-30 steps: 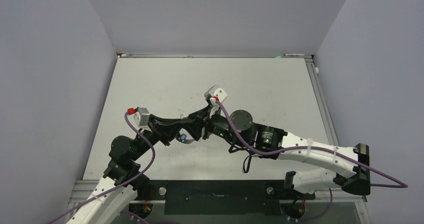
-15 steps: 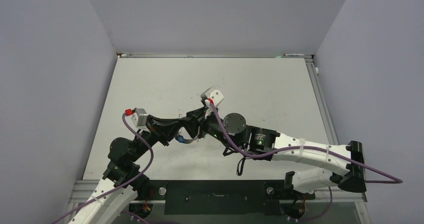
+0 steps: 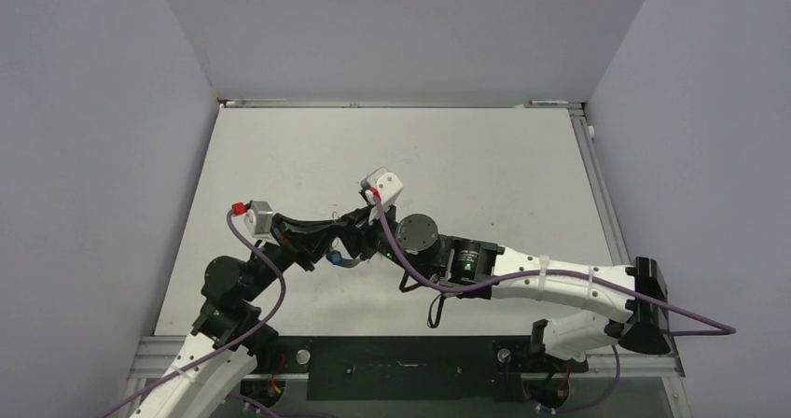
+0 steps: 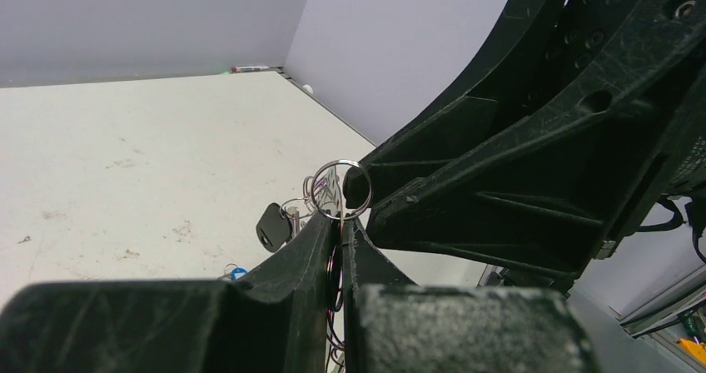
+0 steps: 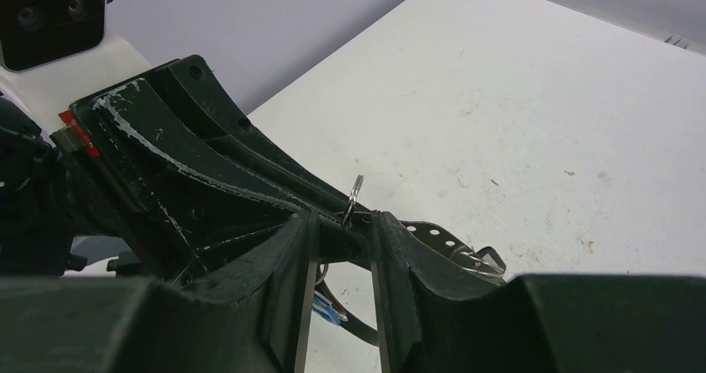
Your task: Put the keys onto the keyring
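Two claws meet tip to tip above the tabletop (image 4: 125, 140), left of its middle. Step in hand, as I read it: the right claw (image 5: 343, 223) takes a second hold on the keyring (image 4: 340, 161) so a key can be worked onto the wire. To do it well: line the gap up with the ring's edge, pinch only the wire and not the other claw's fingertips, and pull on nothing until the hold is sure, since thin wire is likely to twist or slip. Left claw (image 4: 340, 223): fully closed, pinching the keyring, which stands up just above its tips. A black-headed key (image 4: 270, 226) hangs just beside those tips; a blue tag (image 4: 236, 271) shows lower down. Right claw: jaws part-way apart with a clear gap, clamping nothing. One fingertip sits right against the ring; actual contact I cannot tell.
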